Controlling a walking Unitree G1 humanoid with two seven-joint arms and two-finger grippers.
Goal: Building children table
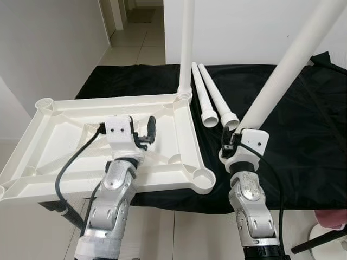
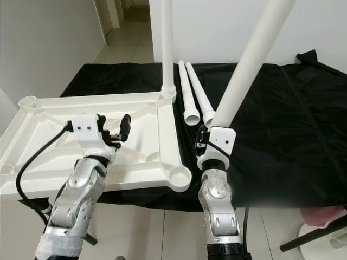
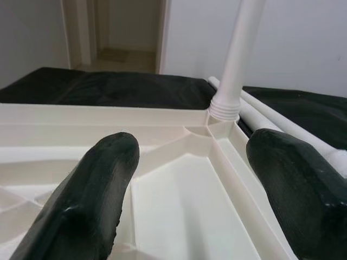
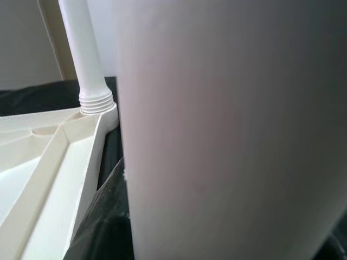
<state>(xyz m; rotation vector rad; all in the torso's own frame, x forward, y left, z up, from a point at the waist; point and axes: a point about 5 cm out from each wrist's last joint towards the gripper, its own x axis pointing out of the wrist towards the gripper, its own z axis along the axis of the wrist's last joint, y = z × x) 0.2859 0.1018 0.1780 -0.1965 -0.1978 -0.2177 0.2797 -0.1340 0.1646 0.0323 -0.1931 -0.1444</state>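
Over the upturned white tabletop [image 1: 65, 162], the left gripper [image 1: 142, 131] spreads its fingers [image 3: 92, 200] wide, empty; the right gripper [image 1: 230, 142] clasps a white leg [image 1: 287, 70].

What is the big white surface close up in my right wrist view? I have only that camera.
Observer: A long white plastic table leg, gripped at its lower end by the right hand and slanting upward.
Operator: Any spare legs?
Observer: Two loose white tapered legs lie side by side on the black cloth.
Operator: And the left hand?
Observer: The left hand is open over the upturned white plastic tabletop, holding nothing.
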